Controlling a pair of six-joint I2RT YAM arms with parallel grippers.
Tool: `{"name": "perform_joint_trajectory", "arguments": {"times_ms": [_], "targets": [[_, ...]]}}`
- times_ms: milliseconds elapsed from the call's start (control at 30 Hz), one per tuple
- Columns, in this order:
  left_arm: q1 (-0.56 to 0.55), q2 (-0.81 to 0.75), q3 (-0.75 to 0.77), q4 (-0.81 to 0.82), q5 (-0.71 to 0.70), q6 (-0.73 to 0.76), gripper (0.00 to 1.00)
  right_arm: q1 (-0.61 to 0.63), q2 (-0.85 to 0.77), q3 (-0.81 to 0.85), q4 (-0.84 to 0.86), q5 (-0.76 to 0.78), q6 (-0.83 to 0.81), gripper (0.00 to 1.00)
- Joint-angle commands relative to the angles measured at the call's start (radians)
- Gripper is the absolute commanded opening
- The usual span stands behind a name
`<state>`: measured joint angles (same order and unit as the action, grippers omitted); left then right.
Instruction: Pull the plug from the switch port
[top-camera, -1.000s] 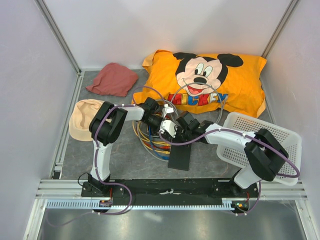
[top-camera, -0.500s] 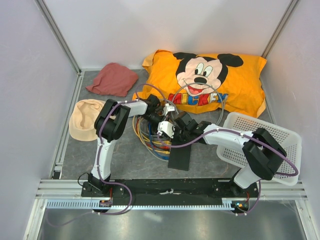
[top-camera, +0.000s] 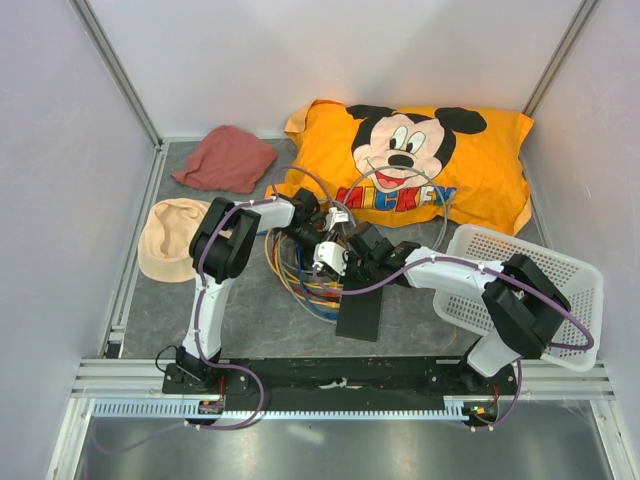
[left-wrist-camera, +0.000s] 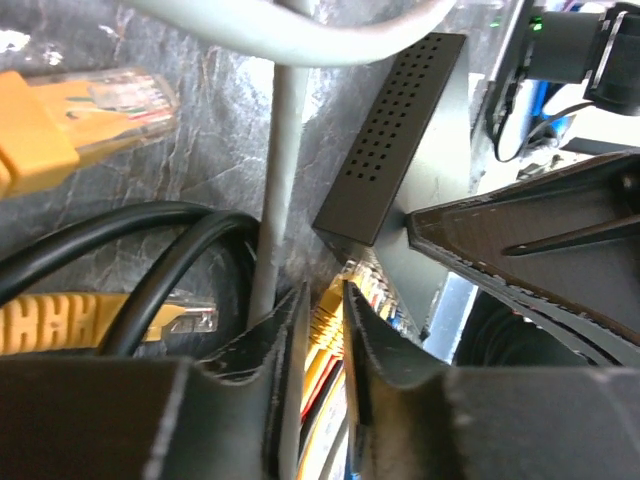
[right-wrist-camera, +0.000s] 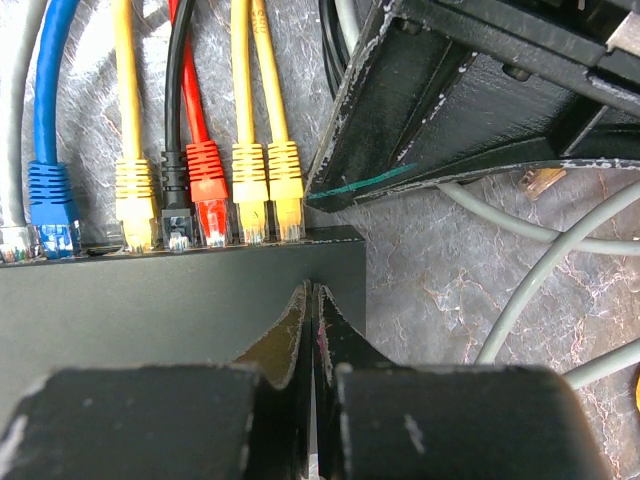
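Left fingers (left-wrist-camera: 288, 330), slightly open, near yellow plugs (left-wrist-camera: 325, 308) — right fingers (right-wrist-camera: 298, 322), closed, atop switch (right-wrist-camera: 150, 300).

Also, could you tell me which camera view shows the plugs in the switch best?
The right wrist view: the row of plugs sits clearly in the switch edge: blue, yellow, black, red, two yellow. The left wrist view shows mostly the switch's vented side, the plugs barely glimpsed. In the top view only some of them show, small.
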<state>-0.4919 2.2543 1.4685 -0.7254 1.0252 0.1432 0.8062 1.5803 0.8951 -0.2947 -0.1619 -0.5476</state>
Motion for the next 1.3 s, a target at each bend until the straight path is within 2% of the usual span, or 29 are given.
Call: {"name": "perform_joint_trajectory", "arguments": {"times_ms": [0, 167, 467, 1100, 1267], "targets": [[0.024, 0.025, -0.039, 0.145, -0.051, -0.059, 0.31, 0.001, 0.066, -0.053, -0.130, 0.044, -0.011, 0.00], [0.021, 0.044, -0.047, 0.187, -0.002, -0.090, 0.33, 0.001, 0.057, -0.064, -0.132, 0.045, -0.011, 0.00], [0.012, 0.031, -0.109, 0.181, 0.032, -0.025, 0.37, -0.001, 0.061, -0.065, -0.120, 0.038, -0.011, 0.00], [-0.065, 0.027, -0.152, 0.165, -0.027, 0.036, 0.33, -0.001, 0.061, -0.067, -0.113, 0.035, -0.011, 0.00], [-0.071, 0.030, -0.157, 0.155, 0.001, 0.056, 0.40, 0.001, 0.063, -0.068, -0.110, 0.036, -0.011, 0.00]]}}
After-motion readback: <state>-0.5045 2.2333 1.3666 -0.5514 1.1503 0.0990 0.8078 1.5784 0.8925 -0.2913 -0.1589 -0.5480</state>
